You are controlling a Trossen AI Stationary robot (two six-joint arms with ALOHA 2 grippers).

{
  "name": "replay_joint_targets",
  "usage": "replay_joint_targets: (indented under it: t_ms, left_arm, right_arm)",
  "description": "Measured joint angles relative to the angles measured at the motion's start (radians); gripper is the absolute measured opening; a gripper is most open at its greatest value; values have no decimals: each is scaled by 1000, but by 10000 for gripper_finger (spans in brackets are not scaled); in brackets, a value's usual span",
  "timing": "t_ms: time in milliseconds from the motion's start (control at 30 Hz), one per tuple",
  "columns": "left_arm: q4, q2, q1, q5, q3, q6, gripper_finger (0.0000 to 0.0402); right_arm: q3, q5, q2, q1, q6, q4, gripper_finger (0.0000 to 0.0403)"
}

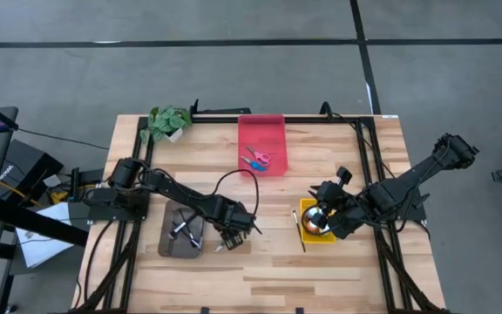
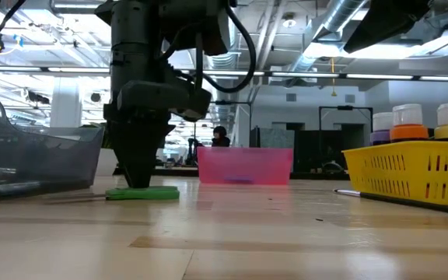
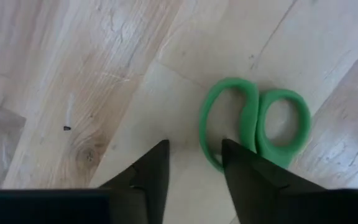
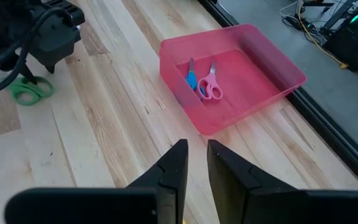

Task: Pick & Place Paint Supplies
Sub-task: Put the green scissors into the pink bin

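The green scissors (image 3: pixel 253 127) lie flat on the wooden table (image 1: pixel 260 262), just beside the grey tray (image 1: pixel 181 234) and well apart from the red tray (image 1: pixel 262 139). They have two oval finger loops of bright green plastic set side by side. In the left wrist view the loops point away from the camera, and the long axis runs back under the left gripper (image 3: pixel 194 163), so the blades are hidden. In the low view the scissors show as a thin green slab lying level on the wood.

The left gripper stands over the scissors with its tips down at the table. Its two dark fingers (image 3: pixel 151 165) stand apart with a clear gap of bare wood between them; one finger overlaps the near edge of a loop, and the other rests beside it. Nothing is clamped between them.

The right gripper (image 4: pixel 192 158) hangs over the yellow basket (image 1: pixel 316 228) on the right side of the table. Its fingers are close together with only a narrow slit between, and nothing is held.

The basket holds paint bottles (image 2: pixel 408 124) with orange and yellow bands. A thin dark brush (image 1: pixel 299 234) lies on the table just beside the basket. The red tray holds pink scissors (image 4: pixel 211 87) and blue scissors (image 4: pixel 190 78), lying close together with their blades pointing roughly the same way
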Motion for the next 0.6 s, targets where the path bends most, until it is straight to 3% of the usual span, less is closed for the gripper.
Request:
replay_joint_targets:
  t_ms: [267,600]
  left_arm:
    - [43,2,0,-12,0,35,15]
    - [50,-6,0,-14,-1,56,3]
  right_arm:
    - [0,0,0,0,0,-2,56]
    - [0,0,0,0,0,-2,56]
